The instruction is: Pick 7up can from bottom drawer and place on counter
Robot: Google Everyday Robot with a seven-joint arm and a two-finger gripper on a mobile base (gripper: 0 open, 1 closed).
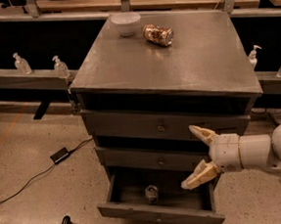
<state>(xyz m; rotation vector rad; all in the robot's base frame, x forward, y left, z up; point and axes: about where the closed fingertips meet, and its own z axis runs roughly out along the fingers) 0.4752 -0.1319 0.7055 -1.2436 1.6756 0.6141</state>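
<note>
7up can [151, 193] is standing, seemingly upright, in the dim tray of the pulled-out bottom drawer [159, 215], its silvery top catching a little light; the gripper [195, 156] is hanging just in front of the cabinet above the drawer's right end, its two cream tapered fingers standing wide apart and holding nothing. On the dull, scuffed grey counter [185, 66] a round white bowl [126, 23] is sitting beside a brown patterned can [158, 34] lying on its side.
</note>
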